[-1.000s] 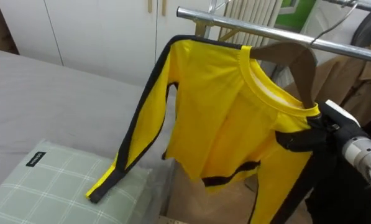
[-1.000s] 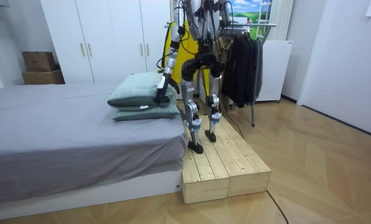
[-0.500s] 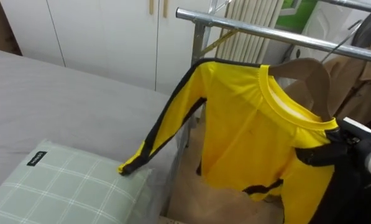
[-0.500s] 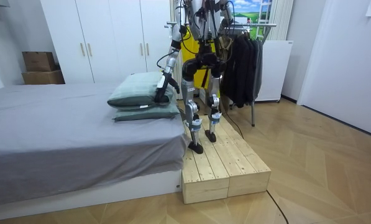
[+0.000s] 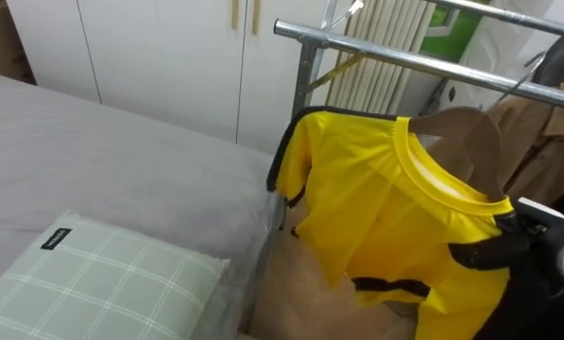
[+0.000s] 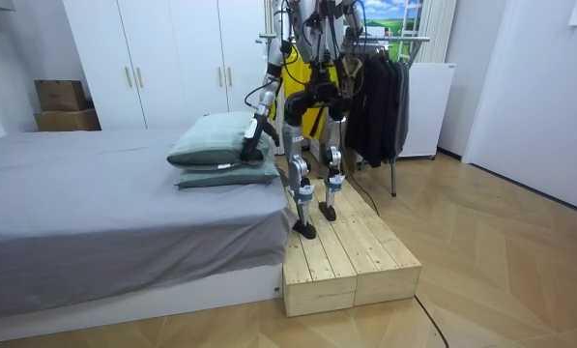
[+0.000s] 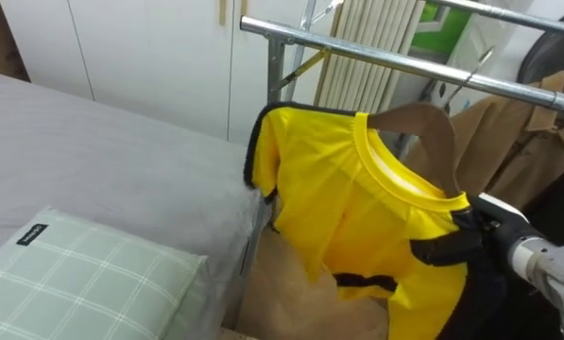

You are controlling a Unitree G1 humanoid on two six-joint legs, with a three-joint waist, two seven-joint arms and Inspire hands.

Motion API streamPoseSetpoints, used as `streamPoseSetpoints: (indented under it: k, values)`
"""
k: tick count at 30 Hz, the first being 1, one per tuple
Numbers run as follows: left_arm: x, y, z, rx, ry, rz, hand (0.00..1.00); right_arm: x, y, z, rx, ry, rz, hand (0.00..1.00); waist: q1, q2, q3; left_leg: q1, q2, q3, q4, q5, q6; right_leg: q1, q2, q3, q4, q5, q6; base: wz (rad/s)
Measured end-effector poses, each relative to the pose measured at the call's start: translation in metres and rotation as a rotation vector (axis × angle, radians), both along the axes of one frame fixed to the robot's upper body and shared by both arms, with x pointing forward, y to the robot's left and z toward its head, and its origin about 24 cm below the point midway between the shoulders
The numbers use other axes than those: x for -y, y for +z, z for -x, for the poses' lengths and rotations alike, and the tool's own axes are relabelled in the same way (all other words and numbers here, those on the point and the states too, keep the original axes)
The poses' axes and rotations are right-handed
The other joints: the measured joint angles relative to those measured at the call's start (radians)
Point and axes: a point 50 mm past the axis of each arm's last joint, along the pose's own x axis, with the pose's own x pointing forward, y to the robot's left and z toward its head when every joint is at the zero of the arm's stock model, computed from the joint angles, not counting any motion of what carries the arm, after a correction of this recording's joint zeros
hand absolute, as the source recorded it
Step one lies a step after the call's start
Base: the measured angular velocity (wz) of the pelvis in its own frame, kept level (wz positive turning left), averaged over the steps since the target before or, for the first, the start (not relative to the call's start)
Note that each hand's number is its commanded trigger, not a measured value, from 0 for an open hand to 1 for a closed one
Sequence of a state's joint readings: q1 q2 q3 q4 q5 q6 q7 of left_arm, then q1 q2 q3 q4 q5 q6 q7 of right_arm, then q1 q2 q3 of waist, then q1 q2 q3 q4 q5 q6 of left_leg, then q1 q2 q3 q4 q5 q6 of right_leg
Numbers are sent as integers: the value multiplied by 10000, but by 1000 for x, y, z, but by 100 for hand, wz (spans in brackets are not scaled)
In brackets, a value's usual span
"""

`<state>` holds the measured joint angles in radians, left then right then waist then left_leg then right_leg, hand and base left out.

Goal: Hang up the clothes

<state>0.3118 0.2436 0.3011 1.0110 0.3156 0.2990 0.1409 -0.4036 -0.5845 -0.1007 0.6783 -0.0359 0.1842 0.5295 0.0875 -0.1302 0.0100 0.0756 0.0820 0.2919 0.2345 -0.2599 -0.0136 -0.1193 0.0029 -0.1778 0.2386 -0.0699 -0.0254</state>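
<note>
You are in a bedroom. White wardrobes (image 5: 149,57) fill the back from ten to twelve o'clock, and the grey bed (image 5: 93,161) spreads across nine o'clock. In the room view your robot stands on a wooden platform (image 6: 351,256) beside the bed and faces the metal clothes rail (image 5: 404,59). The rail crosses the eye views from twelve o'clock down towards three, and dark garments (image 6: 380,106) already hang on it. A green checked pillow (image 5: 102,283) lies at seven o'clock.

The yellow shirt (image 5: 385,208) is dressed on a brown hanger (image 5: 475,142) and sits just under the rail, between the centre and four o'clock. Your right hand (image 5: 499,247), at four o'clock, has its dark fingers curled tight on the shirt's shoulder, apparently over the hanger's end, and carries the load. Your left hand (image 6: 252,145) hangs low beside the pillows, and you cannot tell how it is set.

Judged from this, you are well along, with the garment on its hanger and raised to the rail. The thin hook (image 7: 470,71) lies close to the bar at two o'clock, but you cannot tell whether it is over it. What is left is to seat the hook, check that it bears, and let go.
</note>
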Motion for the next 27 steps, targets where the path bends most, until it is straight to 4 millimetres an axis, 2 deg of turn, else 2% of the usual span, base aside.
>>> streamPoseSetpoints:
  k: [9,13,17,21,27]
  values:
    - [-4,2,-3,185,-112,-101,0,6,3,-3,-367,75,-228,100,-112,-44,16,-21,-15,-371,-10,37,-58,141,-32,-191,-7,-80,9,11]
    - [-7,4,-5,364,-221,-238,0,7,-3,-1,-679,103,-254,100,-87,-185,33,-41,-12,-367,-11,39,-59,138,-26,-187,-11,-83,12,1]
    - [-12,8,-7,436,-435,-407,0,4,-13,2,-1285,286,-24,100,17,-349,46,-161,21,-391,62,37,-60,126,-19,-252,-30,-74,1,3]
    - [-14,9,-13,553,-752,-353,0,-1,-15,-4,-1746,646,548,100,96,-369,40,-397,22,-466,71,61,-96,-91,-38,-297,0,-67,-12,4]
    - [-16,10,-17,669,-1113,-119,0,2,-20,-3,-2190,449,630,100,438,-365,44,-569,54,-492,93,74,-116,-271,-4,-296,36,-88,-50,-1]
